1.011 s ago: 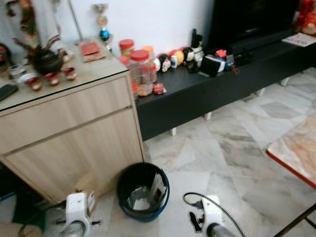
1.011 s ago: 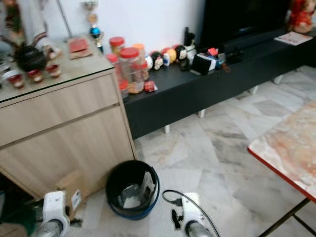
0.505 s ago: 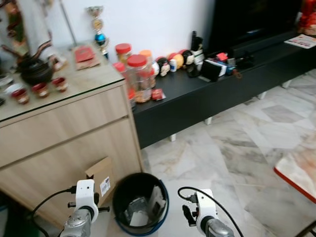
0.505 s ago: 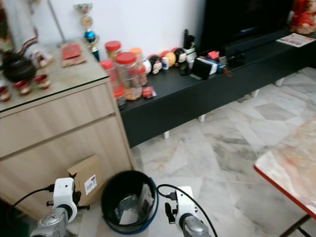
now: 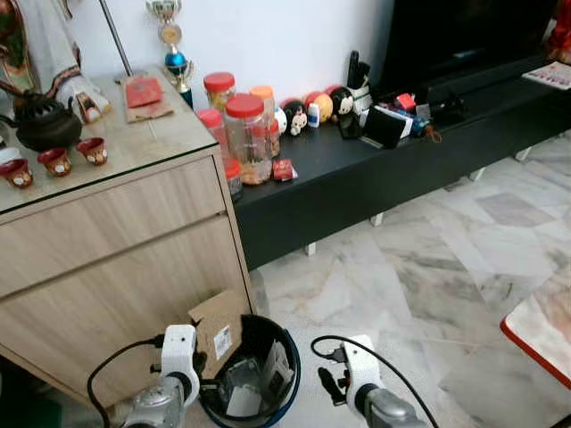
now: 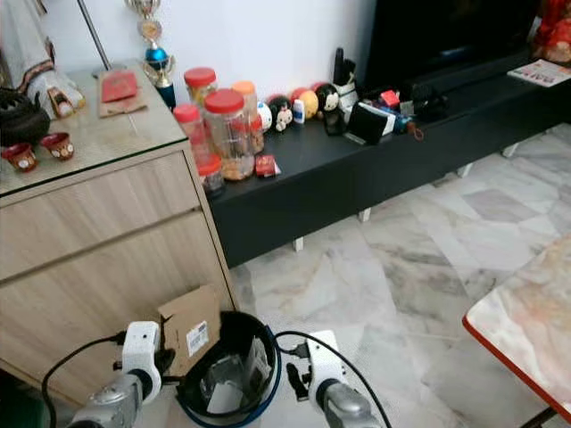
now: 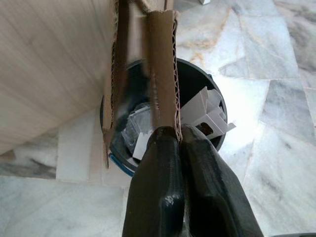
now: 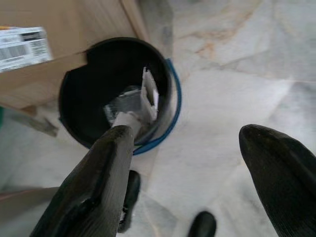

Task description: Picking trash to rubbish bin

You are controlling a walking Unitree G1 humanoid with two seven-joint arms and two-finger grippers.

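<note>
Item: flattened cardboard box [image 7: 148,74], pinched in left claw [image 7: 180,136] above rubbish bin [image 5: 284,352] rim. Right claw [image 8: 197,163] spread, empty. Advised: centre over bin before release.

A grey-veined white marble tile floor [image 5: 419,267] fills the lower right of the frame. Standing on it at bottom centre is a round black rubbish bin with a blue rim [image 5: 281,357]. At left stands a light wood cabinet with a glass top [image 5: 116,259]. A long low black TV bench [image 5: 357,178] runs across the upper middle on short white legs.
</note>
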